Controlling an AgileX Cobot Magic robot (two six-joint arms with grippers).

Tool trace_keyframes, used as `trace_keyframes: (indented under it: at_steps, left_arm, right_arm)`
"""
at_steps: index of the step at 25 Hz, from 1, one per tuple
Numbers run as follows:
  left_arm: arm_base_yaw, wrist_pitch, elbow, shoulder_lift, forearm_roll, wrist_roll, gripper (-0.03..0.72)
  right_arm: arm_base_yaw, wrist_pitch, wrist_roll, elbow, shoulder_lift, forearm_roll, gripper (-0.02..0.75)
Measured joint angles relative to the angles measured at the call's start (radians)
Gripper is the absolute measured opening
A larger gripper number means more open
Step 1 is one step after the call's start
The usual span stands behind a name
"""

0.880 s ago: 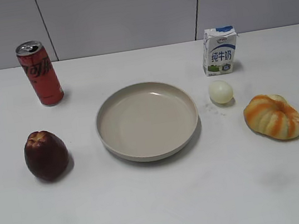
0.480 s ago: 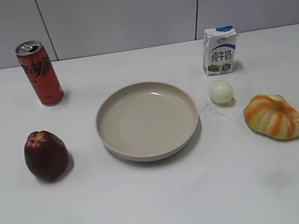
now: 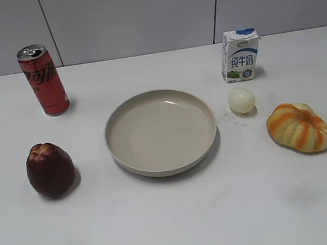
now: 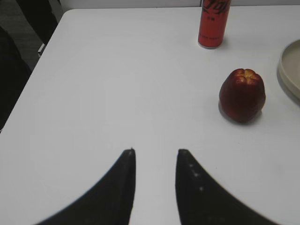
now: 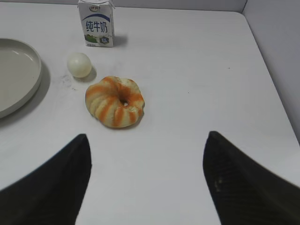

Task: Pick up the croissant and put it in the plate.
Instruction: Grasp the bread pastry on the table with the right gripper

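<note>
The croissant (image 3: 298, 127), a ridged pastry striped orange and cream, lies on the white table at the right; it also shows in the right wrist view (image 5: 115, 101). The beige plate (image 3: 119, 113) sits empty in the middle, and its rim shows in the right wrist view (image 5: 33, 89) and the left wrist view (image 4: 285, 72). My right gripper (image 5: 147, 138) is wide open and empty, above the table short of the croissant. My left gripper (image 4: 155, 152) is slightly open and empty over bare table, left of the apple. Neither gripper shows in the exterior view.
A dark red apple (image 3: 50, 169) lies left of the plate, with a red cola can (image 3: 43, 80) behind it. A pale egg (image 3: 241, 100) and a milk carton (image 3: 240, 55) stand right of the plate. The table's right edge (image 5: 269, 79) runs well to the right of the croissant.
</note>
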Motion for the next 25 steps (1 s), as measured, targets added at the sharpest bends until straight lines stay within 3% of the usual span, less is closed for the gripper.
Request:
trace_keyframes:
  at_steps: [7,16,20,25]
  left_arm:
    - [0.0,0.0,0.0,0.0,0.0,0.0,0.234]
    - [0.0,0.0,0.0,0.0,0.0,0.0,0.234]
    - [0.0,0.0,0.0,0.0,0.0,0.0,0.234]
    - [0.0,0.0,0.0,0.0,0.0,0.0,0.234]
  right_arm:
    - [0.0,-0.053,-0.014,-0.16,0.471,0.033,0.535]
    - [0.029,0.126,-0.192,-0.519,1.059,0.266,0.535]
    - [0.115,0.134,-0.154,-0.622,1.24,0.244,0.535]
    - [0.203,0.12,-0.005,-0.659,1.42,0.113,0.535]
